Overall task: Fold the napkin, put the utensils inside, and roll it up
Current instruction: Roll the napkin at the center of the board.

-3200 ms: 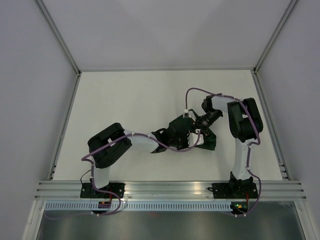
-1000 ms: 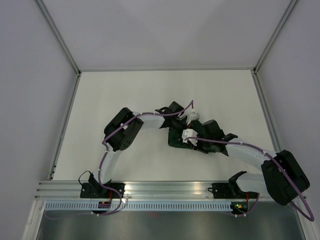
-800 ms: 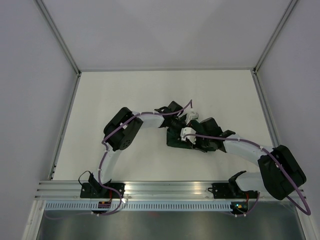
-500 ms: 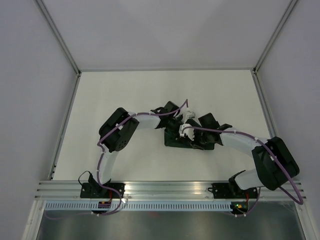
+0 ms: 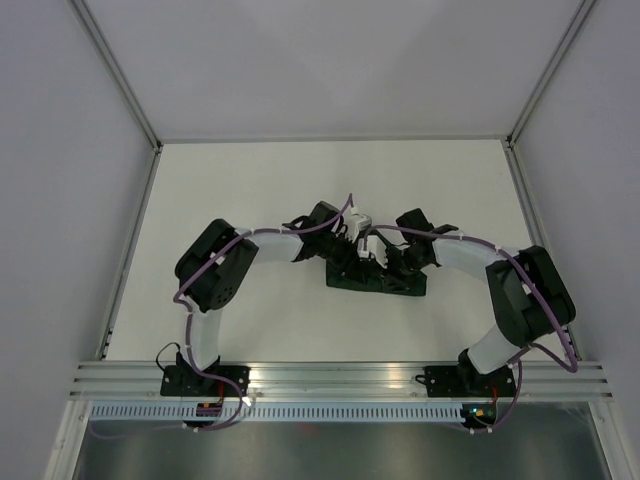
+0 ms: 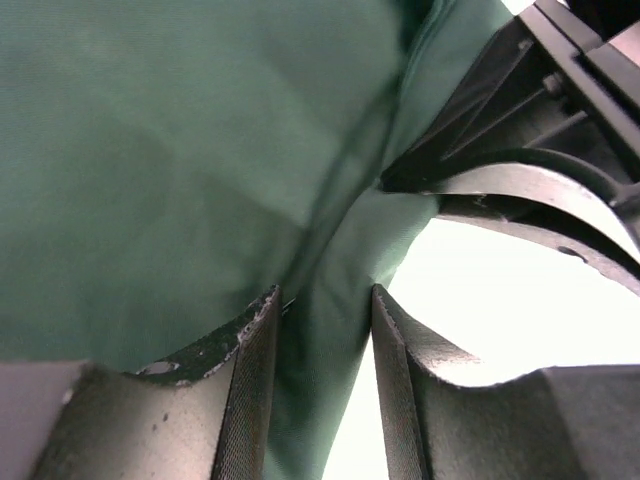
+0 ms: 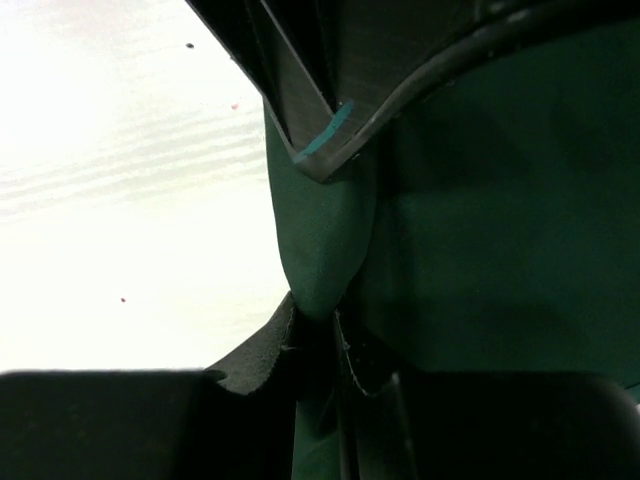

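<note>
The dark green napkin lies as a narrow bundle at the table's middle, with both grippers crowded over its near edge. My left gripper is open. In the left wrist view a fold of the napkin runs loosely between the parted fingers of that gripper, and white table shows beside the right finger. My right gripper is shut on the napkin. In the right wrist view its jaws pinch a rounded fold of the napkin. The utensils are hidden.
The white table is walled on three sides, with an aluminium rail along the near edge. The right arm's gripper fills the left wrist view's upper right. A left finger with a teal mark hangs just above the right gripper's pinch.
The left gripper has opened and shifted left. The right arm's elbow has swung up and inward, its gripper closing tighter on the fold. The napkin bundle looks about the same as before.
</note>
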`<state>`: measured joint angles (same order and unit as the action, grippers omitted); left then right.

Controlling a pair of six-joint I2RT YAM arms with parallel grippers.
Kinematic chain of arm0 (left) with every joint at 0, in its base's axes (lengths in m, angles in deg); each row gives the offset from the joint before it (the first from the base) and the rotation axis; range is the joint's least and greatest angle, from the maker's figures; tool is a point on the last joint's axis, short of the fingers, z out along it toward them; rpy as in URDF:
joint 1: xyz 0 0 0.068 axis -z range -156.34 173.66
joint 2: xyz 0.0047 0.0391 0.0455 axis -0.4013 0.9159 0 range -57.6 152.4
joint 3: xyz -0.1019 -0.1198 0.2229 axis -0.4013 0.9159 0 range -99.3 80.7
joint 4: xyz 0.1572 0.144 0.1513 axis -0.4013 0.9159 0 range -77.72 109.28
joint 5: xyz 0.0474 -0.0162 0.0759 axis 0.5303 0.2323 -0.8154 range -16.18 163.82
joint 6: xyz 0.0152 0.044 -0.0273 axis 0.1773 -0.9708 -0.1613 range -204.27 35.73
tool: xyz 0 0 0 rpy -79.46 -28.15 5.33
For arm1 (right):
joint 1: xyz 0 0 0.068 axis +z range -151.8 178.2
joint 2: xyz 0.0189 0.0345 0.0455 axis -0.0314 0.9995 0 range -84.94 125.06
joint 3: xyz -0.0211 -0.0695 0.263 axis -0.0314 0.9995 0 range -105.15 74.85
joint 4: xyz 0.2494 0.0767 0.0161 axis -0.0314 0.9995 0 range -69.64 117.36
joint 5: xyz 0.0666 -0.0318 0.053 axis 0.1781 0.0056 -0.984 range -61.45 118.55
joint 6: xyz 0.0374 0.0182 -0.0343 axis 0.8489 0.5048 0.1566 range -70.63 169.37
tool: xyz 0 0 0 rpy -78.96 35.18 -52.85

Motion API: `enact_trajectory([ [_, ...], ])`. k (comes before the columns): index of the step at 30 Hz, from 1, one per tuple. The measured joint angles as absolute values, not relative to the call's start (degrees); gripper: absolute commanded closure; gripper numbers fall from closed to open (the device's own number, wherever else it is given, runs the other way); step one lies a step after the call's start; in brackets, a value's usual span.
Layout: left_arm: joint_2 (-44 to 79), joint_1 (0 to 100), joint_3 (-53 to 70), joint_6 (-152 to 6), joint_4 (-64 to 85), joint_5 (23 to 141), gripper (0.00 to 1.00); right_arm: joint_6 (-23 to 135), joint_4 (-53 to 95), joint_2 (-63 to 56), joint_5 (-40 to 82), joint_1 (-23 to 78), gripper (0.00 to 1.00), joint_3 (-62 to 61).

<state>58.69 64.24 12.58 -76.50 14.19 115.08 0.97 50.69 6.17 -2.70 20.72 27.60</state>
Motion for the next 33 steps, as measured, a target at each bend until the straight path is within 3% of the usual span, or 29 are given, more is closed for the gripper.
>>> enact_trajectory([
  [8,45.9,61.8,25.5,-73.9,6.0,104.1,0.45,-1.3,58.1,14.5,-8.8,17.2,1.0,19.6],
  [17,34.1,62.3,31.8,-76.0,-3.0,96.5,0.46,-1.3,70.2,24.7,-13.6,14.4,0.99,9.2],
  [23,24.5,68.0,42.3,-84.6,-10.6,88.3,0.37,-1.4,76.1,29.6,-15.6,13.3,0.99,4.5],
  [33,35.3,83.1,33.9,-106.9,-12.0,74.2,0.31,-1.5,80.5,32.0,-16.4,13.0,1.0,3.0],
])
